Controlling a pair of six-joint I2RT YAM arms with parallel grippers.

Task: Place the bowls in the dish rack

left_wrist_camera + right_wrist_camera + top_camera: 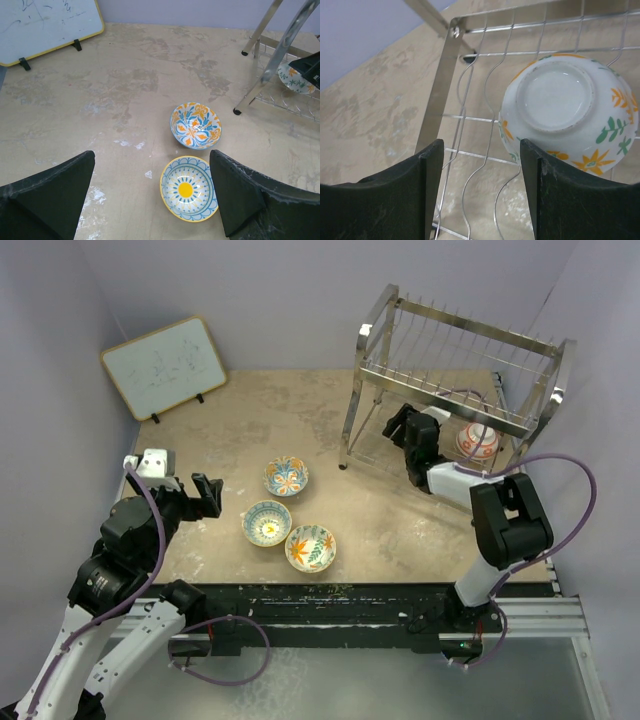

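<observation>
Three bowls stand upright on the table: a blue-and-orange floral one (287,476) (196,125), a yellow-centred one (267,523) (189,188) and a green-leaf one (311,548). Another bowl (477,442) (567,117) lies bottom-up on the wires of the dish rack's (455,370) (470,165) lower tier. My right gripper (402,426) (481,190) is open at that lower tier, just left of this bowl, with only wires between its fingers. My left gripper (208,495) (152,195) hangs open above the table, left of the three bowls.
A wood-framed whiteboard (163,366) (45,25) leans at the back left. The rack's chrome legs (280,55) stand at the back right. Purple walls close in the table on three sides.
</observation>
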